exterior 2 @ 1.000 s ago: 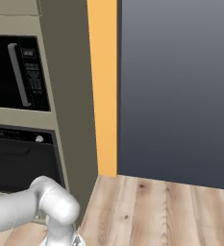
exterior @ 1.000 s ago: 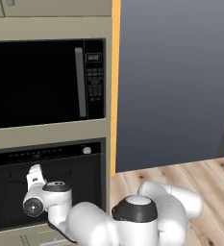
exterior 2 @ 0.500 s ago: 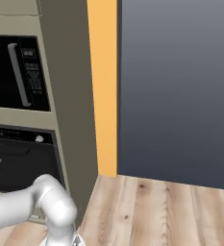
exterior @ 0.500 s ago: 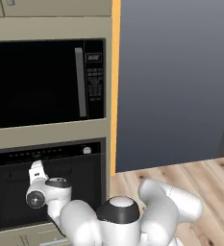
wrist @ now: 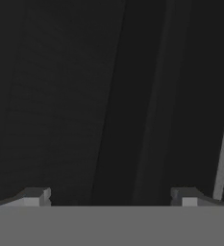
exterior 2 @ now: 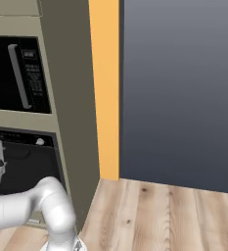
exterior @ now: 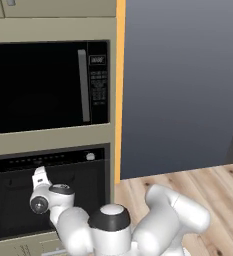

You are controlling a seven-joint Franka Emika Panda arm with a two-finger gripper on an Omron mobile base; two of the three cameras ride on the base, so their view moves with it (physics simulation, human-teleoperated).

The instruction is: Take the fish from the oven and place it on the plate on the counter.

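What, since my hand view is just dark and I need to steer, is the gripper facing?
Observer: The gripper is at the black oven front, just under its control strip.
Operator: Any landmark nearby?
Observer: In the left base view, the oven's small silver knob sits to the gripper's right, slightly higher.
Operator: And above?
Observer: The black microwave is built in directly above the oven.

- The microwave [exterior: 48,85] sits at upper left of the left base view.
- The oven [exterior: 53,195] lies directly below it, lower left.
- The wood floor [exterior 2: 159,215] fills the lower right, before the wall panel [exterior 2: 179,88].
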